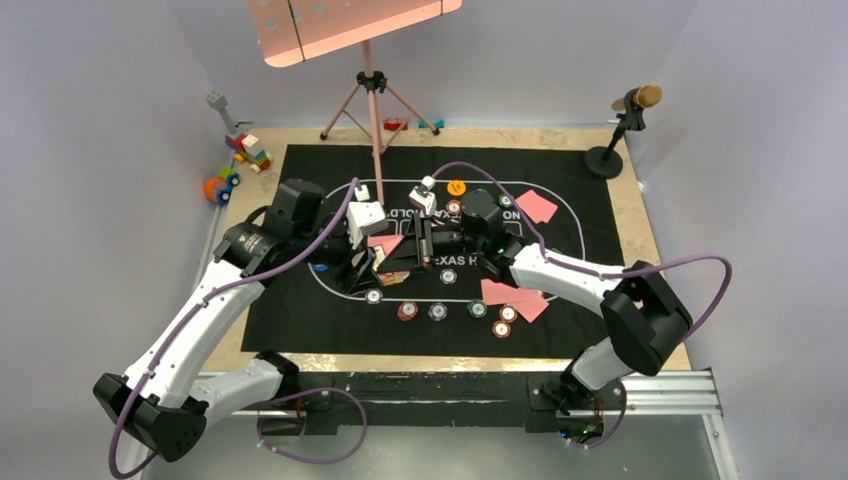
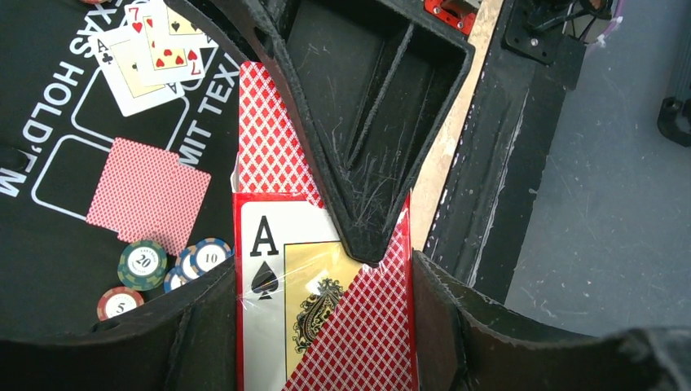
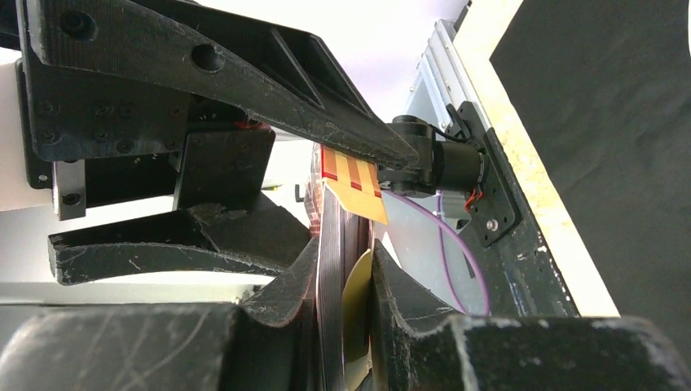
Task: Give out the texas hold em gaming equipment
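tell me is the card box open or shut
Open: the left wrist view shows red-backed cards sticking out past the end of the card box, which sits between the left fingers.

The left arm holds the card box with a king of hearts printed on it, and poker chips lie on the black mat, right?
No: the left wrist view shows an ace of spades on the card box, not a king of hearts. The left end effector does hold it, and poker chips lie on the black mat.

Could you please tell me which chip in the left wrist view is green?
The chip marked 20, next to the face-down card; the 10 chip is blue and the 5 chip red.
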Tool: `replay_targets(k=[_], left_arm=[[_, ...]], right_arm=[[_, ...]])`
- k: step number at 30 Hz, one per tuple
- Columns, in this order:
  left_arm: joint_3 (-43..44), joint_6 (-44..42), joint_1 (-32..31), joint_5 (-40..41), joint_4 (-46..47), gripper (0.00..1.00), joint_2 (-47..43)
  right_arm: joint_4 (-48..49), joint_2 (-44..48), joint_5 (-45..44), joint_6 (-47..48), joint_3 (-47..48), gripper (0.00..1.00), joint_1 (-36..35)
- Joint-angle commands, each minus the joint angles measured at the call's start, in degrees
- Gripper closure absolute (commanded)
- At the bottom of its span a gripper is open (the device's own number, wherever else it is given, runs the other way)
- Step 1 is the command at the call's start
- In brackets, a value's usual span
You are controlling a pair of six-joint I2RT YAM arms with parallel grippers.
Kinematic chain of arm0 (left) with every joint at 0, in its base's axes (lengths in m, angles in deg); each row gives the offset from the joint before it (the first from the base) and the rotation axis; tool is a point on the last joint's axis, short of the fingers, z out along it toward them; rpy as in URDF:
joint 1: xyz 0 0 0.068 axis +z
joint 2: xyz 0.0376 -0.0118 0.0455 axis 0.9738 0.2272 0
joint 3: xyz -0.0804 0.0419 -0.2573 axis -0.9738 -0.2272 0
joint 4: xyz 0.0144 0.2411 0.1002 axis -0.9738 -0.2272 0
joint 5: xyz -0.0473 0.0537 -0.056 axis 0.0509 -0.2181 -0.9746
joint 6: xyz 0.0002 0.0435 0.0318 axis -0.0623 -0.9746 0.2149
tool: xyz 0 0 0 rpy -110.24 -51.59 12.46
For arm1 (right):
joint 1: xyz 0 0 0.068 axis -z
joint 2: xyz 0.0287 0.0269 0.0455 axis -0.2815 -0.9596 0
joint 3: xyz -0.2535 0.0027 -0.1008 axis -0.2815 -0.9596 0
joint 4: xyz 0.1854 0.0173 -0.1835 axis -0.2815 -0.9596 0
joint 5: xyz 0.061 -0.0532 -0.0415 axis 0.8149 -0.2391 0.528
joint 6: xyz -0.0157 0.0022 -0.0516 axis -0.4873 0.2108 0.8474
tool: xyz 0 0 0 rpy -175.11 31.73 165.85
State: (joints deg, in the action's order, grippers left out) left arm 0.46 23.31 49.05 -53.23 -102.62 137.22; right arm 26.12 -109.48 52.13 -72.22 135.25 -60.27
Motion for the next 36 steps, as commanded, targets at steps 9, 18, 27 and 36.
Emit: replay_targets(k=[9,18,27,36], left_arm=[[0.1,-8.1,-3.3,2.3,-5.8,0.22,-1.3],[-1.7,-8.3,-5.6,5.0,-4.1,0.00,-1.4],[-2.8,-8.3,-6.3,7.7,-1.2,0.00,-0.3],[-2.9,-9.4,-6.3,8.3,0.8,0.18,0.7]], right_arm=[[-8.3,3.5,-2.7,8.3,4.0,0.93,-0.5],[-10.7,3.3,-3.8,9.6,5.3,0.95,-0.5],[-11.7,3.1,-4.1,9.9,6.2,0.97,-1.0],[-12.1,1.3,-2.8,9.8,7.5,0.96,-1.3]])
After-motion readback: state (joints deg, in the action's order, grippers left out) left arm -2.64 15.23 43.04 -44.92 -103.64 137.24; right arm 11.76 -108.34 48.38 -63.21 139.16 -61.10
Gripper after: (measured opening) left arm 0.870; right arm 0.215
